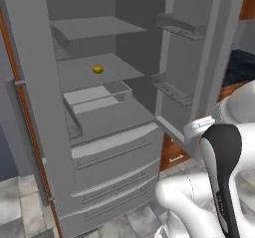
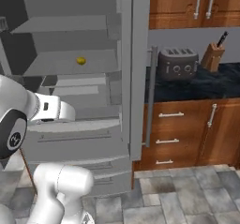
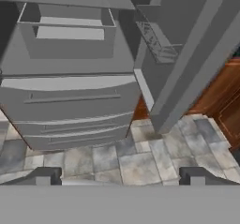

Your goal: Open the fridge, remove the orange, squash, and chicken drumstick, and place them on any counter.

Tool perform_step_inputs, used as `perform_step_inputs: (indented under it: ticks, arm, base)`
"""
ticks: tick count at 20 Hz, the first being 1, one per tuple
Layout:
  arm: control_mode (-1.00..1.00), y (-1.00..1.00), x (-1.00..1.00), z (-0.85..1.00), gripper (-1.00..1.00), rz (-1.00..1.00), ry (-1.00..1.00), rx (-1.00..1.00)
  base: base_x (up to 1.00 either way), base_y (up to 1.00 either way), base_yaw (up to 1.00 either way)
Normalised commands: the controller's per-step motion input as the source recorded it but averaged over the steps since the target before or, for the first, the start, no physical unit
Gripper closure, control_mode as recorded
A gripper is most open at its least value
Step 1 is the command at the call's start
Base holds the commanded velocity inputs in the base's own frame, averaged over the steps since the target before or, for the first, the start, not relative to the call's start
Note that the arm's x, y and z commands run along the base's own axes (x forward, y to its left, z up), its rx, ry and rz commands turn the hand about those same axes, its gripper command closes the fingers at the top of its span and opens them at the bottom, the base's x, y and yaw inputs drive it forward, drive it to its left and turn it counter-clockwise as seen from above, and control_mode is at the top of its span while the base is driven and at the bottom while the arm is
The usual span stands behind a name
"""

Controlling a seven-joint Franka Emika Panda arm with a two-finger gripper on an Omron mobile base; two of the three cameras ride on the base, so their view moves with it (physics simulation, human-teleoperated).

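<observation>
The two-finger dark-tipped tool (image 3: 119,176) hangs in front of the tall grey steel French-door fridge (image 1: 109,147), its fingers (image 3: 47,175) spread as wide as they go and holding nothing; beneath it, in the hand view, lies grey tiled floor.

Risks, as I judge them, run from the tool outward. It sits about level with the fridge's middle shelf, so the reach has to pass above the three wide drawer fronts (image 3: 70,96); a path too close could knock a fingertip against their protruding edges. The open right door (image 3: 187,59) stands just beside that route, and its wire-fronted bins (image 3: 157,42) jut inward, so the wrist could catch them. Farther in, a small round yellow ball (image 1: 98,69) rests alone on the middle shelf (image 1: 119,70), near its centre and apart from the walls. Being round, it could roll away if one finger touches it first, and it might slip back toward the rear wall.

I cannot make out a golden-brown drumstick or a squash inside the fridge. Beyond the right door, the glossy black stone tabletop (image 2: 206,85) carries a steel toaster (image 2: 177,63) and a wooden knife block (image 2: 213,55), leaving limited room there.
</observation>
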Motion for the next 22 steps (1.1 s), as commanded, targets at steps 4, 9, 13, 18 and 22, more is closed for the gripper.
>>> perform_step_inputs:
  ticks: [4,9,13,18,22]
  arm:
    - [1.0,0.0,0.0,0.0,-1.0,0.0,0.0,0.0]
    - [1.0,0.0,0.0,0.0,-1.0,0.0,0.0,0.0]
    - [1.0,0.0,0.0,0.0,-1.0,0.0,0.0,0.0]
    - [1.0,0.0,0.0,0.0,-1.0,0.0,0.0,0.0]
    - [1.0,0.0,0.0,0.0,-1.0,0.0,0.0,0.0]
  base:
    - [0.97,0.3,0.3]
    - [1.0,0.05,0.26]
    - [0.94,0.0,0.28]
    - [0.92,0.0,0.23]
    - [0.84,0.0,0.17]
